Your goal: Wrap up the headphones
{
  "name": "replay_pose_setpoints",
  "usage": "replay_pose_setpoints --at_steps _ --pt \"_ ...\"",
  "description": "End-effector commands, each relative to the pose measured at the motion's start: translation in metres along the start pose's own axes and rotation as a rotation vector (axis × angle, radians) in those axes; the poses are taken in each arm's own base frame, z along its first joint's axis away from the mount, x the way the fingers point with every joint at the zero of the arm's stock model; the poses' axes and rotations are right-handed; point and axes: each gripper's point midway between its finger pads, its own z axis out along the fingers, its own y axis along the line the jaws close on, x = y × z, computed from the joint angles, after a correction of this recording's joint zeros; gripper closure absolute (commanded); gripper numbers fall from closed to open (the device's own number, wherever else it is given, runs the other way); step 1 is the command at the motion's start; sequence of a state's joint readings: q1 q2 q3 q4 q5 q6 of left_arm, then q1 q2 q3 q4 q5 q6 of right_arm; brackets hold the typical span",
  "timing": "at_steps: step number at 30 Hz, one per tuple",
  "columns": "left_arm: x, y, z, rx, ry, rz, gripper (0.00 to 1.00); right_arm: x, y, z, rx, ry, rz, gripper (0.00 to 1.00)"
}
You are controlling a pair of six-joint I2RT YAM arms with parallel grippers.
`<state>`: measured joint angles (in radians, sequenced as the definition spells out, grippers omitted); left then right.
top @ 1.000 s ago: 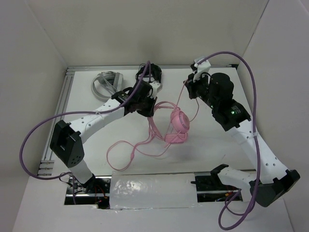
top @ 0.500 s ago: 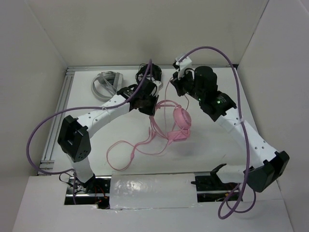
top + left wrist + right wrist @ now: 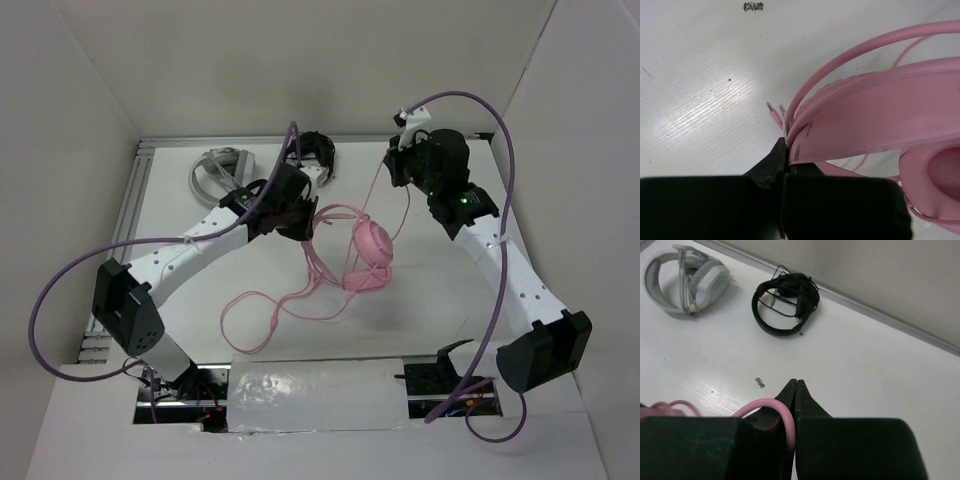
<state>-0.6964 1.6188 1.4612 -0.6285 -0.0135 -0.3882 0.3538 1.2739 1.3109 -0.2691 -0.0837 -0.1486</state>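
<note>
The pink headphones (image 3: 372,243) hang above the middle of the table, ear cups low. My left gripper (image 3: 305,226) is shut on the pink headband (image 3: 875,125) at its left end; an ear cup (image 3: 935,185) shows at lower right in the left wrist view. My right gripper (image 3: 394,176) is up behind the headphones, shut on the thin pink cable (image 3: 783,416), which loops out to the left of the jaws. More cable (image 3: 262,312) lies in loops on the table, and its plug ends (image 3: 775,114) lie below the headband.
Grey-white headphones (image 3: 220,172) and black headphones (image 3: 318,150) lie at the back of the table; both also show in the right wrist view, the grey-white pair (image 3: 682,277) and the black pair (image 3: 785,302). An aluminium rail (image 3: 118,215) runs along the left edge. White walls enclose the table.
My right gripper swung left with the cable, then back right and towards the rear. My left arm shifted slightly left, still holding the headband. The headphones stayed about where they were.
</note>
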Motion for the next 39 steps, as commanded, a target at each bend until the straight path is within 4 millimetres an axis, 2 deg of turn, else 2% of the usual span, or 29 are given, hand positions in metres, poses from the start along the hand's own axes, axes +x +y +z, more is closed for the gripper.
replay_pose_setpoints --at_steps 1,4,6,11,14,15,17,18,19,20,21,23,24,25,26,27,28,30,32,33,35,36,38,39 --pt "-0.028 -0.028 -0.04 0.126 -0.114 0.009 1.0 -0.011 -0.004 0.017 -0.057 -0.076 0.05 0.95" --pt "-0.039 -0.05 -0.072 0.258 -0.205 0.064 1.0 0.012 0.012 0.032 -0.172 -0.035 0.041 0.93" --pt "-0.041 -0.063 -0.083 0.345 -0.233 0.097 1.0 0.022 0.028 0.041 -0.269 -0.017 0.038 0.93" --pt "-0.052 -0.08 -0.116 0.429 -0.292 0.115 1.0 0.028 0.045 0.055 -0.376 -0.012 0.068 0.92" --pt "-0.066 -0.085 -0.138 0.449 -0.35 0.111 1.0 0.035 0.054 0.063 -0.431 0.005 0.098 0.92" --pt "-0.07 -0.086 -0.143 0.449 -0.365 0.106 1.0 0.03 0.06 0.063 -0.469 -0.021 0.097 0.92" --pt "-0.087 -0.087 -0.16 0.439 -0.413 0.105 1.0 0.042 0.068 0.067 -0.516 0.0 0.14 0.9" --pt "-0.093 -0.086 -0.164 0.425 -0.429 0.1 1.0 0.035 0.072 0.07 -0.543 -0.04 0.131 0.88" --pt "-0.106 -0.086 -0.178 0.416 -0.472 0.1 1.0 0.035 0.078 0.069 -0.586 -0.043 0.149 0.87" --pt "-0.111 -0.088 -0.185 0.418 -0.493 0.109 1.0 0.039 0.084 0.073 -0.621 -0.031 0.178 0.87" --pt "-0.116 -0.09 -0.191 0.425 -0.508 0.113 1.0 0.031 0.089 0.073 -0.653 -0.062 0.166 0.84" --pt "-0.127 -0.097 -0.213 0.456 -0.549 0.129 1.0 0.035 0.102 0.08 -0.706 -0.054 0.186 0.83" --pt "-0.131 -0.098 -0.215 0.458 -0.551 0.122 1.0 0.028 0.107 0.083 -0.718 -0.079 0.177 0.82" --pt "-0.141 -0.101 -0.23 0.463 -0.588 0.119 1.0 0.028 0.111 0.086 -0.723 -0.076 0.183 0.82" --pt "-0.148 -0.102 -0.235 0.46 -0.597 0.121 1.0 0.031 0.125 0.095 -0.753 -0.068 0.181 0.82" --pt "-0.148 -0.102 -0.235 0.46 -0.597 0.121 1.0 0.031 0.125 0.095 -0.753 -0.067 0.181 0.82" --pt "-0.156 -0.103 -0.248 0.461 -0.63 0.119 1.0 0.038 0.13 0.1 -0.764 -0.05 0.193 0.82" --pt "-0.164 -0.101 -0.254 0.446 -0.653 0.114 1.0 0.034 0.144 0.101 -0.814 -0.068 0.193 0.81" --pt "-0.173 -0.101 -0.267 0.441 -0.696 0.119 1.0 0.042 0.163 0.104 -0.872 -0.045 0.23 0.81" --pt "-0.177 -0.101 -0.273 0.439 -0.714 0.116 1.0 0.038 0.169 0.105 -0.888 -0.064 0.229 0.8" --pt "-0.183 -0.1 -0.278 0.426 -0.739 0.12 1.0 0.046 0.183 0.111 -0.912 -0.041 0.247 0.8" --pt "-0.188 -0.1 -0.29 0.428 -0.768 0.124 1.0 0.052 0.198 0.114 -0.935 -0.028 0.246 0.8" --pt "-0.194 -0.099 -0.294 0.407 -0.79 0.137 1.0 0.055 0.218 0.111 -0.976 -0.005 0.244 0.8" --pt "-0.202 -0.096 -0.307 0.389 -0.83 0.132 1.0 0.062 0.225 0.112 -0.99 0.013 0.25 0.8"
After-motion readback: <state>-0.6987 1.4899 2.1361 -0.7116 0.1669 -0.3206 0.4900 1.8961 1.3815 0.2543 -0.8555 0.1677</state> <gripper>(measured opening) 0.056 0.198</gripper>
